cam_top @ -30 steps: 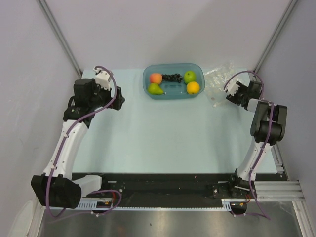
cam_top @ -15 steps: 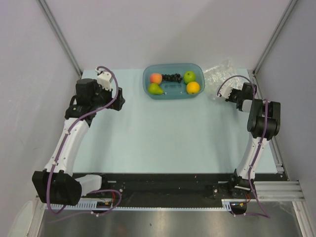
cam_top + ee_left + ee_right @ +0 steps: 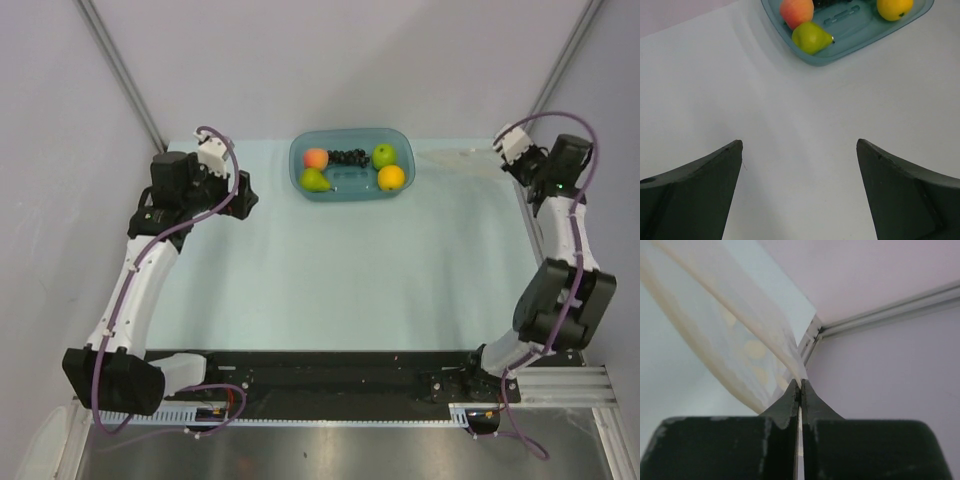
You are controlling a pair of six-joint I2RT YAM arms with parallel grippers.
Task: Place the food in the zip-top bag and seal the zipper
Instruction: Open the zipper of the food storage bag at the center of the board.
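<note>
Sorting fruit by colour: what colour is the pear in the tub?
Green. The pear shows best in the left wrist view.

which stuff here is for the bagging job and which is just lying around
For the job: red-orange toy peach, green toy pear, green toy apple, toy orange, dark grape bunch, clear crinkly plastic bag.
Just there: teal translucent plastic tub, only holding the fruit.

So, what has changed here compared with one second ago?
The right claw closed on an edge of the zip-top bag, then rose and swung to the far right corner, lifting the bag with it. The left claw stayed open, almost in place; the food stayed in the tub.
</note>
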